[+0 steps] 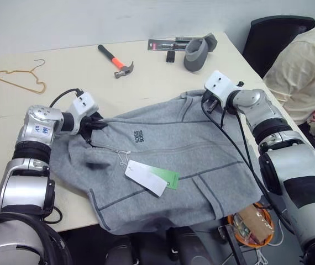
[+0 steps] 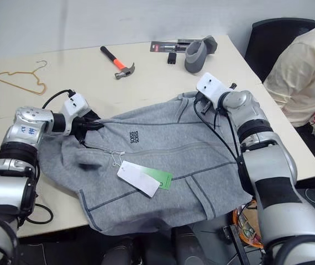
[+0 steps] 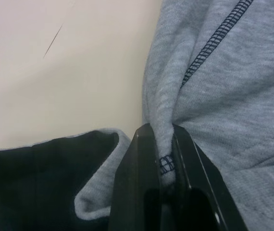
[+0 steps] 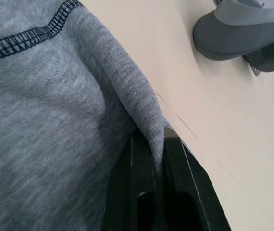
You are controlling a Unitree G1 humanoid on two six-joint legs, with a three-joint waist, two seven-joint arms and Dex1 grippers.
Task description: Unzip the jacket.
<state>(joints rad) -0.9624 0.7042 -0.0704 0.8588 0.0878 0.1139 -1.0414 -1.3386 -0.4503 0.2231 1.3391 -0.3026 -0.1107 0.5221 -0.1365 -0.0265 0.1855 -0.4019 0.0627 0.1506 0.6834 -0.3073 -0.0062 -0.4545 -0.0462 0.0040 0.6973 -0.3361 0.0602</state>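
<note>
Jacket [image 1: 174, 165] lies flat on the table [image 1: 63, 72], front up, one side hanging over the near edge, collar toward the left arm; zip looks fully closed, running from the collar across the chest past the hang tag [image 1: 149, 176]. Left gripper [image 3: 165, 163] is clamped on a fold of grey fleece at the collar end, dark lining just beside it. Right gripper [image 4: 156, 144] is clamped on a fold at the far edge of the jacket, toward the person's [image 1: 306, 66] side. So both are pinching fabric, not the zip pull — I read this as the spread/tension step, unzip itself not started. Next move calls for: let go of the fabric with both hands, find the pull near the collar (small, can't make it out clearly) and run it along the zip line. Risk: fleece bunches if tension drops. Hammer [image 1: 119, 62], hanger [image 1: 19, 77], grey holder [image 1: 197, 52] sit well apart, no interference.
</note>
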